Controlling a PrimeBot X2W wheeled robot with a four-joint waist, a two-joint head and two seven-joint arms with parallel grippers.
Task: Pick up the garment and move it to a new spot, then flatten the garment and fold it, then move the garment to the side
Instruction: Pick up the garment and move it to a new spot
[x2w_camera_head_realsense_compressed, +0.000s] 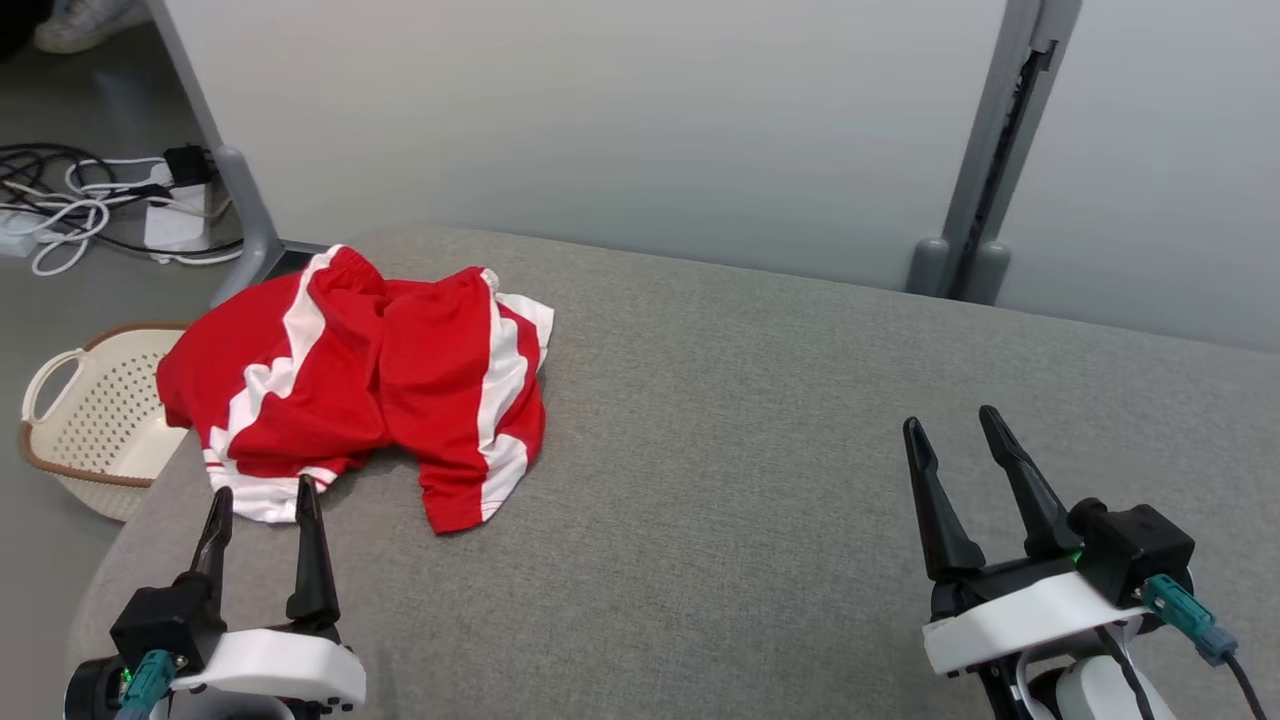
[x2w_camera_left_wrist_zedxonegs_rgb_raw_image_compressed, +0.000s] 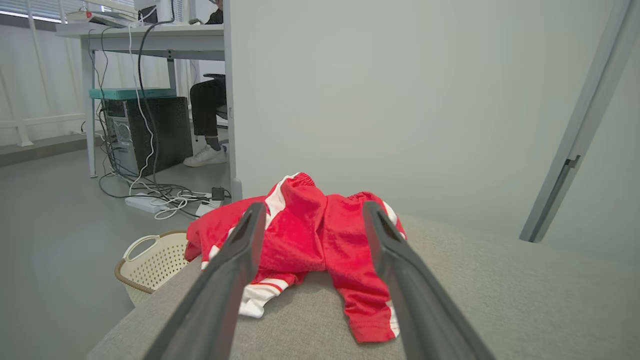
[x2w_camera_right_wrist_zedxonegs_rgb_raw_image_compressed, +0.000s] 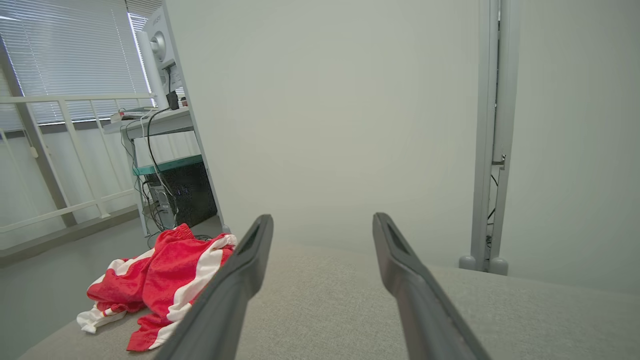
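As the head view has it, the garment lies crumpled at the cushion's far left, spread roughly crosswise. The left gripper, jaws wide, has its tips in the air short of the garment, while the right gripper, equally wide, is well apart to the right. In the left wrist view, the garment is straight ahead between the fingers. In the right wrist view it lies off to the left, so the left arm looks nearer.

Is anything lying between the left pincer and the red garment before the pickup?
Nothing visible does. The left pincer stands open with its tips raised well above the surface, short of the garment, which lies crumpled at the left end of the grey surface. No other object lies between them.
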